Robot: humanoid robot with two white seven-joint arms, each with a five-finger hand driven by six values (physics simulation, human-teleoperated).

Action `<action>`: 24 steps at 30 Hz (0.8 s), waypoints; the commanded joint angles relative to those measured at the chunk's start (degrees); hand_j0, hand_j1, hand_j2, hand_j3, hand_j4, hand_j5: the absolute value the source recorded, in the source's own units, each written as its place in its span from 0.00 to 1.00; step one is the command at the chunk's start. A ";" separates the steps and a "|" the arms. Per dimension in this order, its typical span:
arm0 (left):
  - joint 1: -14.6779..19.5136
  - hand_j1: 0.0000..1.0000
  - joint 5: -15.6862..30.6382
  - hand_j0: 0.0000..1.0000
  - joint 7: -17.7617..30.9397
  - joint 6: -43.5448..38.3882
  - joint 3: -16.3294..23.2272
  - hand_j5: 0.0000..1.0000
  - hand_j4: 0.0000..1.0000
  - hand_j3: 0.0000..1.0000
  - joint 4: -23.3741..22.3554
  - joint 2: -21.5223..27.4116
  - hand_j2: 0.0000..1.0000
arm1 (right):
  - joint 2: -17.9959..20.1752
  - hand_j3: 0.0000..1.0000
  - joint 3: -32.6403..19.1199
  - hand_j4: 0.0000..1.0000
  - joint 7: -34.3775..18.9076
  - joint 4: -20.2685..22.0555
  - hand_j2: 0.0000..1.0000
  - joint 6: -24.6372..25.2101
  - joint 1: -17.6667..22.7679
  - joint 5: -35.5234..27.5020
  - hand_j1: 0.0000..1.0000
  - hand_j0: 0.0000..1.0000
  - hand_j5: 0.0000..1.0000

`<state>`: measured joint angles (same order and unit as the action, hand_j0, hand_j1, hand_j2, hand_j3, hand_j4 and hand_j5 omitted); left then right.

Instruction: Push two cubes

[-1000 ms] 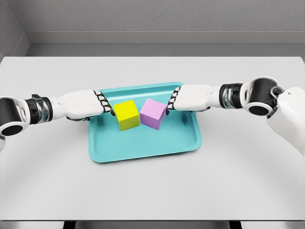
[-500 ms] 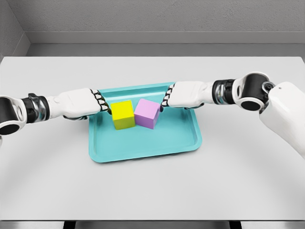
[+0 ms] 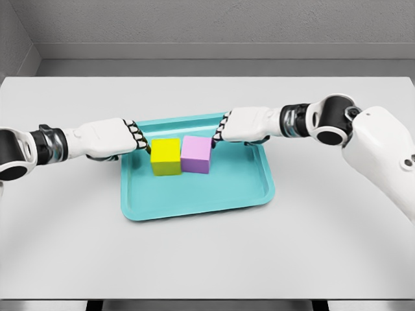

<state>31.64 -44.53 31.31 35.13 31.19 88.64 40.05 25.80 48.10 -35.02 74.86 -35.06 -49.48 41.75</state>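
A yellow cube (image 3: 166,156) and a pink cube (image 3: 196,154) sit side by side, touching, in the back half of a teal tray (image 3: 201,194). My left hand (image 3: 139,140) reaches in from the left, its curled fingertips against the yellow cube's left face. From the right comes my right hand (image 3: 220,133), fingers curled, its fingertips at the pink cube's upper right edge. Neither hand grasps a cube.
The tray lies in the middle of a light grey table (image 3: 207,259). A grey wall runs behind the table's far edge. Both forearms stretch low over the tabletop on either side of the tray.
My right hand moved inward and toward the back. The pink cube slid left and turned square until it met the yellow cube, which shifted slightly left and back.
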 commanded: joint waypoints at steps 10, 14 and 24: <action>0.00 0.79 0.23 0.79 -0.02 -0.13 0.01 0.79 0.79 0.79 -0.04 -0.14 0.79 | -0.92 0.76 0.33 0.76 0.02 -2.00 0.76 0.06 -0.53 0.08 0.76 0.76 0.76; 0.00 0.70 0.32 0.70 1.48 -0.13 0.01 0.70 0.70 0.70 0.13 -0.14 0.70 | 1.01 0.76 0.68 0.76 0.02 -1.56 0.76 0.06 -0.44 -0.09 0.76 0.76 0.76; 0.00 0.70 0.67 0.70 1.48 -0.13 -1.22 0.70 0.70 0.70 0.05 1.00 0.70 | 24.30 1.00 -20.49 1.00 0.02 16.46 1.00 0.06 5.62 -18.98 1.00 1.00 1.00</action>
<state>31.73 -44.15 32.81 35.13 30.44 88.75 40.65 44.66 34.85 -35.04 88.70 -35.21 -41.84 28.85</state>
